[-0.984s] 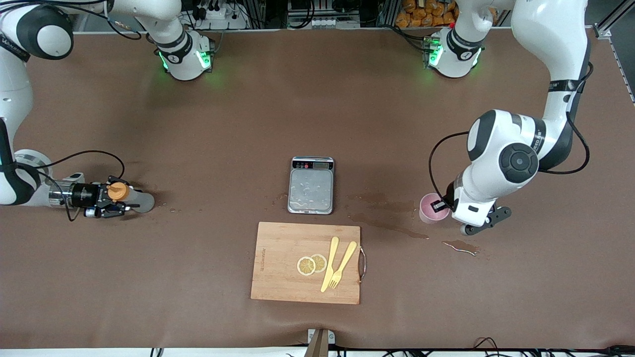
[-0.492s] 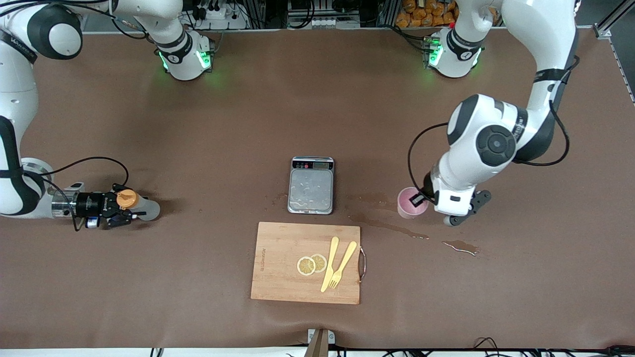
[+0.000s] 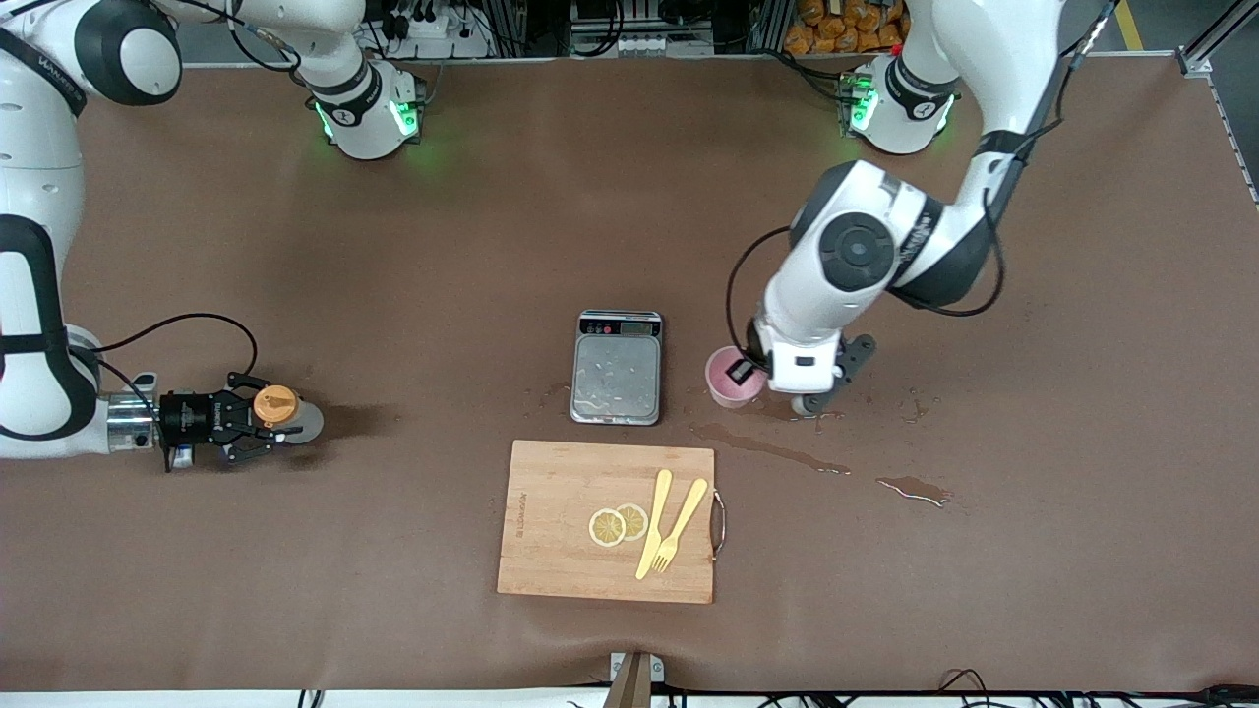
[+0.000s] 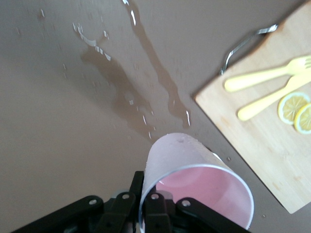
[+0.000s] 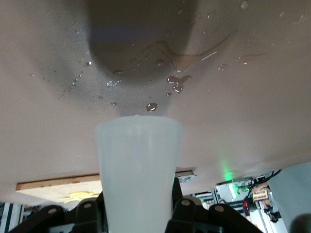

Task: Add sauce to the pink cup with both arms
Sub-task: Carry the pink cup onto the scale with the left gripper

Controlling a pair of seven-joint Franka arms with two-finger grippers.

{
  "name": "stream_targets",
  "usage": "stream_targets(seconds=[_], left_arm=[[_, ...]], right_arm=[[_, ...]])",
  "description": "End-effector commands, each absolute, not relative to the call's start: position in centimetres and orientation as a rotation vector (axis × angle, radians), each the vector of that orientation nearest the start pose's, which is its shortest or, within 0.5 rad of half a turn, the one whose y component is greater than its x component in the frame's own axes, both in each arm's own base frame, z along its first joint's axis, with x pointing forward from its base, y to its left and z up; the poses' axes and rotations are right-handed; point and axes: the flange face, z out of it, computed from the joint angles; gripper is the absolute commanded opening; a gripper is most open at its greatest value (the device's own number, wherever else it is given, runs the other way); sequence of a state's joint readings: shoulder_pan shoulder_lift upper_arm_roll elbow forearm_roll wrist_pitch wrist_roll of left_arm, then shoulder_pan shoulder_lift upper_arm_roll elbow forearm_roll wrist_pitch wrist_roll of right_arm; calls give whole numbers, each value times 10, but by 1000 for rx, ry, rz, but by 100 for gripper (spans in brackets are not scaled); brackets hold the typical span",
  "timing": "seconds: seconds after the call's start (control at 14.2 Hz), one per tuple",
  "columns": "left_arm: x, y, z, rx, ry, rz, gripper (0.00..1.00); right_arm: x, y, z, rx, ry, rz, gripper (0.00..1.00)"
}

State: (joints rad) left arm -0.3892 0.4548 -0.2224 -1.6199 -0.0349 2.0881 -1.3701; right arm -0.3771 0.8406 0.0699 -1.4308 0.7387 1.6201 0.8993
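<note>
meanwhile the left pincer [image 3: 752, 376] grips the pink cup [image 3: 731, 377] by its rim, up over the wet worktop [image 3: 472, 256] just beside the silver scale [image 3: 618, 367], toward the left arm's end. the right pincer [image 3: 258, 430] is clenched around the sauce bottle [image 3: 287, 412], held tilted over the worktop's right-arm end, orange cap [image 3: 275, 404] showing.

Left gripper [image 3: 749, 375] clamped, raised; right gripper [image 3: 258, 425] clamped, low.
</note>
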Motion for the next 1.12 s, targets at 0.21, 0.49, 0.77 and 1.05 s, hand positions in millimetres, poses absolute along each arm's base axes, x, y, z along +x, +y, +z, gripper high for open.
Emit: stream_targets(seconds=[0.21,0.49,0.77,1.05], left_arm=[[552,-468,330,-2912,-1489,170,0],[539,-499,312,-2962,-1513,147,0],[526,-519,290,-2998,-1482,125,0],[514,-530,273,-3003,-1443,134,0]], right_arm=[[664,-112,223,-1837,1733,1044,46],[671,-95,243,-1910,1779,1018,45],[674,-79,250,-1942,1810,1008,44],[682,-49,260,-2009,1888,971,44]])
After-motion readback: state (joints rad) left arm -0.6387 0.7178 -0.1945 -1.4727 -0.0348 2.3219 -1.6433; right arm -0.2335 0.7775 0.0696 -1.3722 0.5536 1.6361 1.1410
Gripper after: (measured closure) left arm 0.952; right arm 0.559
